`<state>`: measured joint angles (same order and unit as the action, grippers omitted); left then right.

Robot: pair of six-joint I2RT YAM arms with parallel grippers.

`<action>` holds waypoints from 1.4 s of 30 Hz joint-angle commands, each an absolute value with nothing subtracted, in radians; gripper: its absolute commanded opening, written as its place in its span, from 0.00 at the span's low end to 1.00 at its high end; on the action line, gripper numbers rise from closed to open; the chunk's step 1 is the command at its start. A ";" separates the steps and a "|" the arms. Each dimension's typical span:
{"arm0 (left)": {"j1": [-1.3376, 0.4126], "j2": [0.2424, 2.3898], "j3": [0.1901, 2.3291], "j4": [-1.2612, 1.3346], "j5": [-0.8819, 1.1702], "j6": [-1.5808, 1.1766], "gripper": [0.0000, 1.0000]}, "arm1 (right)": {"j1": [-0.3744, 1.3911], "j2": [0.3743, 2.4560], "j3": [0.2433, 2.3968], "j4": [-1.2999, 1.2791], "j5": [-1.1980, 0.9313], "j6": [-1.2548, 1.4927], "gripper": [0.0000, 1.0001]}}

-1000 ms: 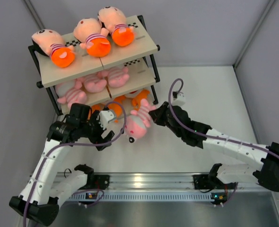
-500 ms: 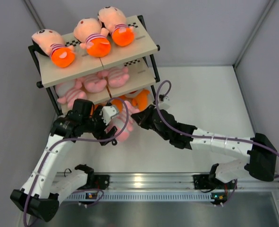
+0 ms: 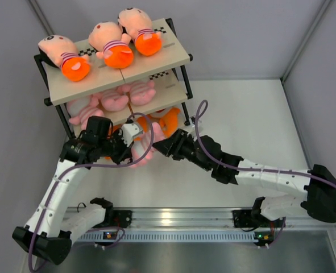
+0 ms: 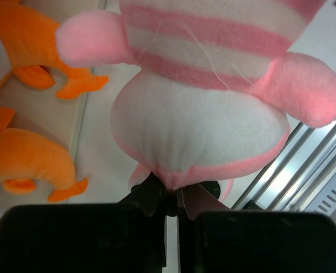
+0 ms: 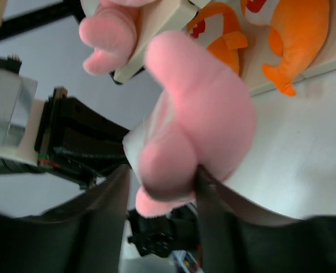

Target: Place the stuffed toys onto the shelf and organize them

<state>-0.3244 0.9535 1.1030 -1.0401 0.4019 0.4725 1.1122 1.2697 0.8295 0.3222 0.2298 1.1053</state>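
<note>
Above the white bench [image 3: 253, 114], a pink striped toy [image 4: 202, 125] is pinched by the left hand [image 4: 170, 199] and released by the right hand [image 5: 162, 193]; the shelf [image 3: 156, 60] stands just beyond them.

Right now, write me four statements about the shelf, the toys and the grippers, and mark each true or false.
1. Three dolls lie on the shelf's top board. True.
2. The pink striped toy lies loose, untouched. False: the left gripper grips it.
3. Orange fish lie on the lowest board. True.
4. The middle board is bare. False: pink toys lie on it.
</note>
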 commanded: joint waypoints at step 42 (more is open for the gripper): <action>-0.344 0.838 1.037 -1.124 0.589 0.832 0.01 | 0.841 1.382 1.092 -0.012 -0.677 0.164 0.00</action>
<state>-0.3370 0.8608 0.9966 -1.1595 0.5739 0.8444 0.8310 1.4700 1.1252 -0.0834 -0.7845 0.1436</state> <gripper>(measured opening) 0.068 0.039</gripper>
